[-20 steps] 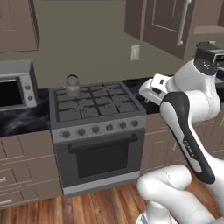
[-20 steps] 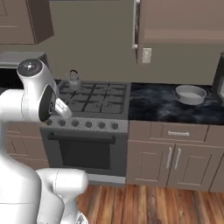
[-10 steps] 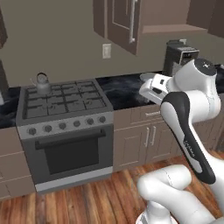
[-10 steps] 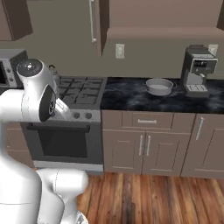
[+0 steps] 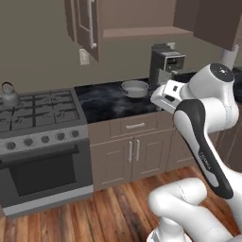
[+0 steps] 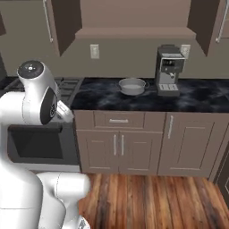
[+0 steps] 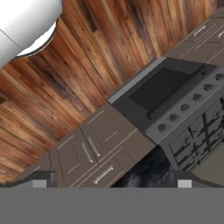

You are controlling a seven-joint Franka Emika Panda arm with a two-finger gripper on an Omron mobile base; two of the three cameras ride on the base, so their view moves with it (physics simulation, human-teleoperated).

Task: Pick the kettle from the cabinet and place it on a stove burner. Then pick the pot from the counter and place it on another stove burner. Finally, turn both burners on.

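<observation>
A: Left base view first. The kettle [image 5: 8, 94] sits on the back left grate of the stove burners [image 5: 38, 109], so the first placement looks done. The pot [image 5: 134, 88] stands on the table [image 5: 106, 99] near its back edge, just beside the coffee machine [image 5: 165, 64]. The cabinet [image 5: 142, 21] above hangs open, shelf bare.

B: Risk there?

A: The arm is folded high and well apart from the pot. In my judgement a reach from here could clip the open cabinet door [image 5: 84, 23] or knock the coffee machine, since the pot sits so close to it.

B: Right base view?

A: Same layout: the pot [image 6: 132, 86] near the back edge of the table [image 6: 197, 96], coffee machine [image 6: 169, 69] just to its side. A shallow pot with small handles may slip or tilt if the rim is pinched off-centre.

B: And the hand view?

A: The end effector [image 7: 111, 179] has its fingertips [image 7: 39, 178] spread as wide as they go, holding nothing. It looks down at the floor [image 7: 65, 78], drawer fronts and the range's knobs [image 7: 183, 109], not at the pot. If the base stops badly aligned, the approach could start blind and brush a knob.
</observation>
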